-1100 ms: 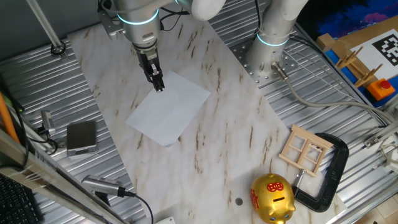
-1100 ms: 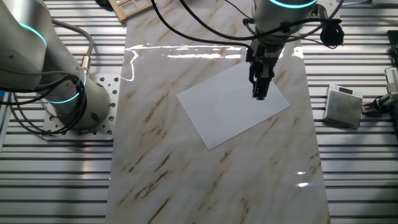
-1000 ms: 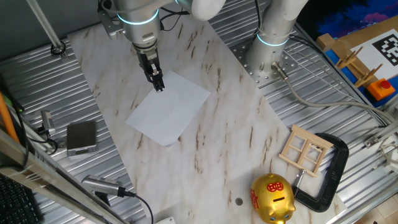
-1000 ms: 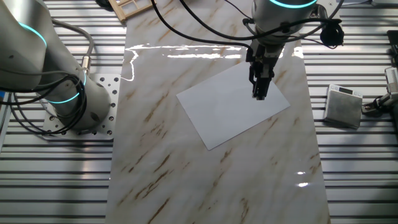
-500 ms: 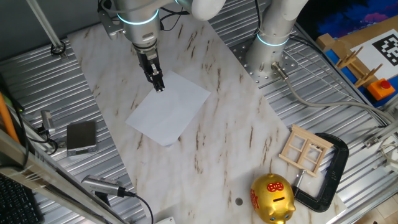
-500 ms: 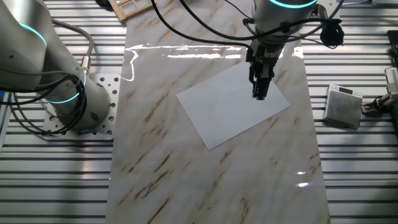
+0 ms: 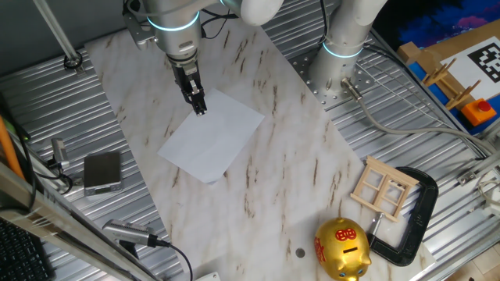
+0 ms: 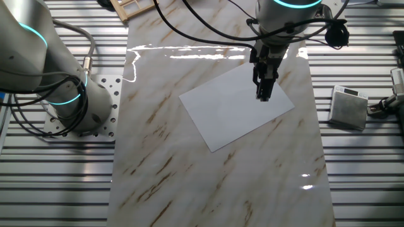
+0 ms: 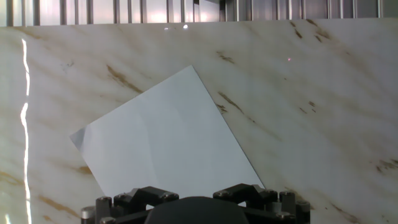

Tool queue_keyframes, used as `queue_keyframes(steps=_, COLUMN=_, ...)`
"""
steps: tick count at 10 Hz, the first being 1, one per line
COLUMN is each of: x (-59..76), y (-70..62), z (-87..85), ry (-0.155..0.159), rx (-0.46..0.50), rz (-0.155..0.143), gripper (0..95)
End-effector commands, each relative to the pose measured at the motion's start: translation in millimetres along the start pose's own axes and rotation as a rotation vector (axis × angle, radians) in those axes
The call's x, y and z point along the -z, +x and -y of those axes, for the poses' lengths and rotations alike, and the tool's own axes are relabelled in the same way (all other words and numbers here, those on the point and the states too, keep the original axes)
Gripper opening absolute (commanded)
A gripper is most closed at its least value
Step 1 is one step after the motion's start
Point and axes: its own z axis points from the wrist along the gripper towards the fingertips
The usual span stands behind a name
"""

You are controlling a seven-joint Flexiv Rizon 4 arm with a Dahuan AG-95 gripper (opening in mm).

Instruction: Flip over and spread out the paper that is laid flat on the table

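The paper (image 7: 212,133) is a plain white sheet lying flat on the marble table (image 7: 297,156), turned at an angle. It also shows in the other fixed view (image 8: 233,107) and in the hand view (image 9: 168,143). My gripper (image 7: 200,107) points straight down with its fingers wide apart, and its tips hang above the sheet's far edge near a corner. The other fixed view shows the gripper (image 8: 262,95) over the sheet's right part. In the hand view only the gripper's body shows; the fingertips are hidden. One corner of the sheet looks bent up.
A gold piggy bank (image 7: 341,248), a wooden window frame (image 7: 383,186) and a black clamp (image 7: 414,215) sit at the near right end. A small grey pad (image 7: 102,171) lies on the ribbed metal to the left. A second arm's base (image 7: 340,55) stands beside the board.
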Motion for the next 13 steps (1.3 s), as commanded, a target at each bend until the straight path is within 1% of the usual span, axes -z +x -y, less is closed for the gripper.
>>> queue_keyframes(steps=1, x=1.1, y=0.4, z=-0.1, ry=-0.097, rx=0.249, rz=0.060, gripper=0.0)
queue_keyframes(steps=2, x=5.4, y=0.5, z=-1.6, ry=-0.095, rx=0.239, rz=0.068, gripper=0.0)
queue_keyframes(steps=3, x=7.7, y=0.8, z=-2.5, ry=-0.095, rx=0.244, rz=0.067, gripper=0.0)
queue_keyframes(steps=4, x=12.8, y=3.2, z=-4.5, ry=-0.094, rx=0.275, rz=0.064, gripper=0.0)
queue_keyframes(steps=6, x=20.4, y=6.4, z=-7.6, ry=-0.091, rx=0.290, rz=0.061, gripper=0.0)
queue_keyframes(steps=8, x=20.8, y=6.5, z=-7.8, ry=-0.088, rx=0.296, rz=0.056, gripper=0.0)
queue_keyframes(steps=10, x=20.8, y=6.5, z=-7.8, ry=-0.088, rx=0.328, rz=0.034, gripper=0.0)
queue_keyframes(steps=12, x=20.8, y=6.5, z=-7.8, ry=-0.088, rx=0.336, rz=0.026, gripper=0.0)
queue_keyframes(steps=13, x=20.8, y=6.5, z=-7.8, ry=-0.090, rx=0.341, rz=0.026, gripper=0.0)
